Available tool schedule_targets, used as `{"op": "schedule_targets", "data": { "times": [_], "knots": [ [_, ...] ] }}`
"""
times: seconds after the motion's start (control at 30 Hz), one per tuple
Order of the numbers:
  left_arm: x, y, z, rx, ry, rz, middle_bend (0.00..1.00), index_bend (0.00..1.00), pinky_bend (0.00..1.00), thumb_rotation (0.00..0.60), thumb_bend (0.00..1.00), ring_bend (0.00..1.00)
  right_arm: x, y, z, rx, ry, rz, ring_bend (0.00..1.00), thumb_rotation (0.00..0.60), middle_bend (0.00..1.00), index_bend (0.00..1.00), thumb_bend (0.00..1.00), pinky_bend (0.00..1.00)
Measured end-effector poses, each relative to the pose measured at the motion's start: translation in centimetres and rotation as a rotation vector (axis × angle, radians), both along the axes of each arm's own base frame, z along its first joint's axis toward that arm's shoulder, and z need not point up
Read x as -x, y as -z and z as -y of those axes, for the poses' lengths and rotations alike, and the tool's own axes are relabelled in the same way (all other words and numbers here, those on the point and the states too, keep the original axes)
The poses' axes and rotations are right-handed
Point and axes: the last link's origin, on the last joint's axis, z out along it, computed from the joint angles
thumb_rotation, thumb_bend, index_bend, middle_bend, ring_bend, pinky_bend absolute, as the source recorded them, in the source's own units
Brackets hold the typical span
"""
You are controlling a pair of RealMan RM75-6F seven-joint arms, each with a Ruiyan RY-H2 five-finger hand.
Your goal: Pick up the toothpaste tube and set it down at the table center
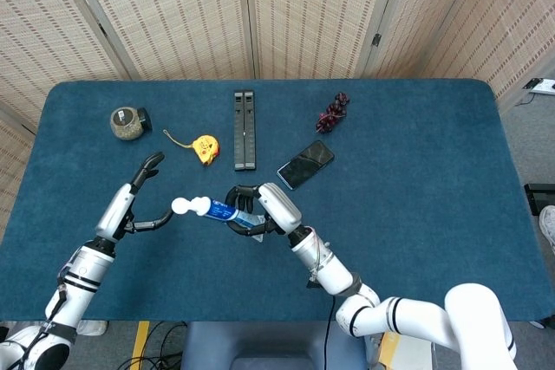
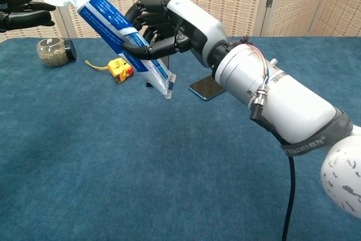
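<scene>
the right hand (image 1: 260, 207) grips the toothpaste tube (image 1: 218, 210) above the table (image 1: 416, 171), white cap pointing to nine o'clock. the left hand (image 1: 143, 201), fingers spread and holding nothing, sits just beside that cap. a phone (image 1: 305, 164) lies at one o'clock.

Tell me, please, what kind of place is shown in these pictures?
Probably a robot test room, not a home. A table with a blue cloth stands before woven folding screens, and unrelated things lie spread on it: a tape measure, a phone and a jar.
</scene>
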Motion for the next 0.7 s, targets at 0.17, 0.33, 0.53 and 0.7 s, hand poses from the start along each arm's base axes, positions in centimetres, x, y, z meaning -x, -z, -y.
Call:
{"op": "schedule_targets", "data": {
  "times": [0.17,0.33,0.53,0.7],
  "knots": [
    [-0.63,0.39,0.01,0.008,0.015,0.006,0.00,0.00,0.13,0.478,0.34,0.00,-0.12,0.14,0.12,0.002,0.003,-0.012,0.57,0.600,0.61,0.66,0.63,0.62],
    [-0.84,0.67,0.15,0.015,0.022,0.007,0.00,0.00,0.13,0.435,0.34,0.00,-0.12,0.24,0.18,0.001,0.004,-0.022,0.58,0.600,0.62,0.66,0.63,0.62],
    [-0.77,0.77,0.06,0.016,0.021,-0.002,0.00,0.00,0.13,0.419,0.34,0.00,-0.08,0.48,0.02,-0.009,-0.002,-0.037,0.58,0.600,0.62,0.66,0.64,0.62],
    [-0.65,0.76,-0.02,0.017,0.016,-0.006,0.00,0.00,0.13,0.421,0.34,0.00,-0.03,0.67,-0.06,-0.014,-0.008,-0.055,0.58,0.600,0.62,0.66,0.65,0.62]
  ]
}}
